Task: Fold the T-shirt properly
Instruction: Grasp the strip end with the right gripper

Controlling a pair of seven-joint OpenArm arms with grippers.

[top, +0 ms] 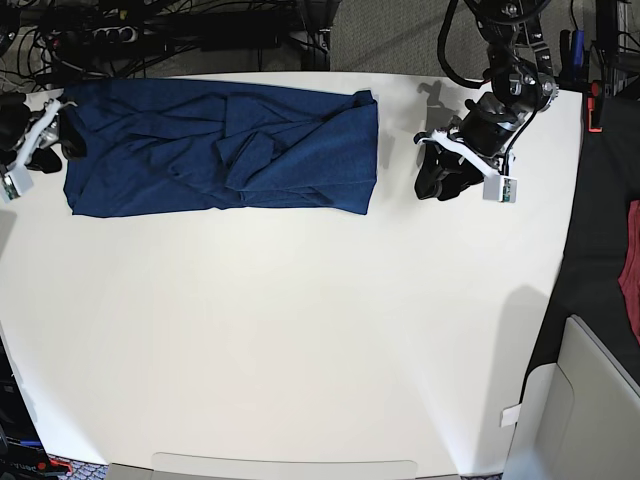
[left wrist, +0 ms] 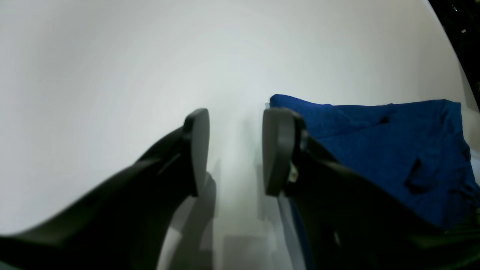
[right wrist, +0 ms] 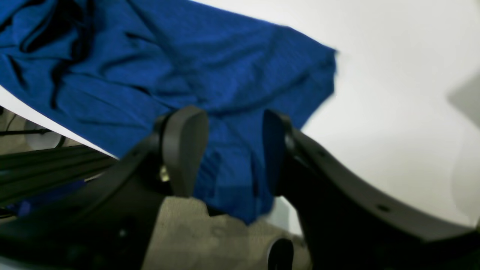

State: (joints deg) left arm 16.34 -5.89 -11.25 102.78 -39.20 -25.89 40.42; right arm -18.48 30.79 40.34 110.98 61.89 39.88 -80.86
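White table (top: 300, 330) fills the room; the shirt (top: 220, 150) lies folded along its far edge. Left gripper (top: 437, 178) and right gripper (right wrist: 232, 150) are both spread, empty.

Two matte black plastic end effectors, one per arm. On the left end effector (left wrist: 235, 152), broad rounded paddle-shaped fingers (left wrist: 275, 150) with dark grey faces, carried on curved black brackets. Same build on the right end effector (right wrist: 233, 152), with small round screw holes along its curved bracket. From above, black jointed arms, white housings near the wrists, black cables looping behind.
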